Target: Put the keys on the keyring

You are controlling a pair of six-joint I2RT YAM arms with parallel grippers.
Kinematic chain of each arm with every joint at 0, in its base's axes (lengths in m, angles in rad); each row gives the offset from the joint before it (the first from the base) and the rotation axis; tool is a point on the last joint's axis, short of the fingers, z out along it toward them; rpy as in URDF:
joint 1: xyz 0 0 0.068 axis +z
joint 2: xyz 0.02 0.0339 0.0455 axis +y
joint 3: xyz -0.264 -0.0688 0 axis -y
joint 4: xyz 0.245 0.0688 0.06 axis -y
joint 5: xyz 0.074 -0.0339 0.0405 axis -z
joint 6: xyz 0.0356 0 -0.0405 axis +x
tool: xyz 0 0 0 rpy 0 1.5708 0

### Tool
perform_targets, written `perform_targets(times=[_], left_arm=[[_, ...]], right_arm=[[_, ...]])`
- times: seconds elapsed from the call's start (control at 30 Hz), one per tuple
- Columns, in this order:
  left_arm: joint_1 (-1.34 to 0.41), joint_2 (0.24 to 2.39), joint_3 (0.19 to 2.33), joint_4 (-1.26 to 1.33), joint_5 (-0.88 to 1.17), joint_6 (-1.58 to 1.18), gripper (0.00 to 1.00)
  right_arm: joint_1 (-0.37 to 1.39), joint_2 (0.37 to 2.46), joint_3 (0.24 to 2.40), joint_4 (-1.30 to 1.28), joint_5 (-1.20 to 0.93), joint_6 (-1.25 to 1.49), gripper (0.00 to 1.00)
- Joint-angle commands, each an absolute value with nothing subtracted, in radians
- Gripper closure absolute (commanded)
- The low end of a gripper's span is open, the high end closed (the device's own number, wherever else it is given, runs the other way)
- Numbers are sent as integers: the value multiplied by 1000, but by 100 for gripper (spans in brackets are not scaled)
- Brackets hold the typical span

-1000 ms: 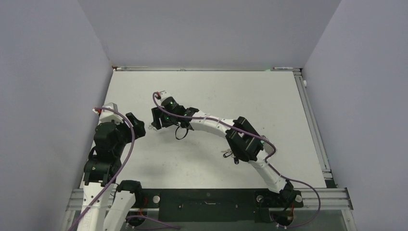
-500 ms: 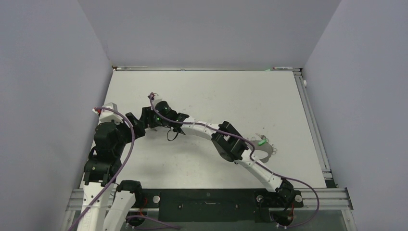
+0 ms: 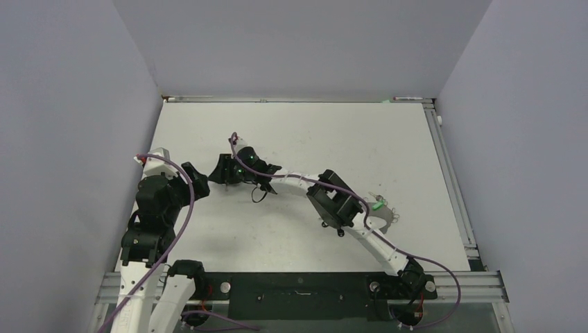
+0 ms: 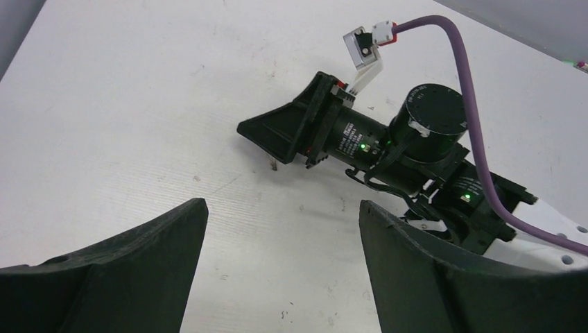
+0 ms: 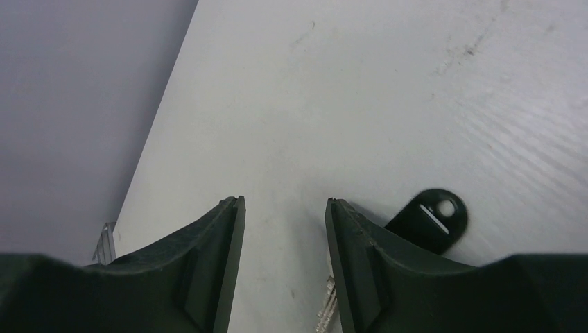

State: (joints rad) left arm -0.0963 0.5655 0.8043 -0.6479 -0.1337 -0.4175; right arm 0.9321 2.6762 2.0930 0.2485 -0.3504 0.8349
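Note:
A key with a black plastic head and a silver blade lies on the table just right of my right gripper's right finger. It is outside the open, empty jaws. The right gripper reaches far left across the table and shows from the side in the left wrist view, with a tiny dark speck under its tip. My left gripper is open and empty, close to the right gripper in the top view. The keyring, with its green piece and pale strap, lies beside the right arm's elbow.
The white table is walled by grey panels at the left, back and right. The right arm with its purple cable spans the middle of the table. A metal rail runs along the right edge.
The right arm's elbow shifted left, uncovering the keyring. The right gripper swung left toward the left gripper, then back a little to the right. The left arm has not moved.

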Motion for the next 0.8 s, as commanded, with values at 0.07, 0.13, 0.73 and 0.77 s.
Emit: perform_targets(times=[0.07,0.13,0.73,0.77], left_arm=[[-79,573,835,-626,-118,-419,23],[-77,574,832,-622,-113,-417,23],[-179,758,817,-603,-31,-488,24],[-227,780,823,-608,-62,-497,24]], right_arm=[[891,2439,1759,239,-375,780,53],[881,2370,1652,231,-366,752,53],[879,1630,1081,-157,46,492,53],[878,1593,1058,-172,82,488,53]])
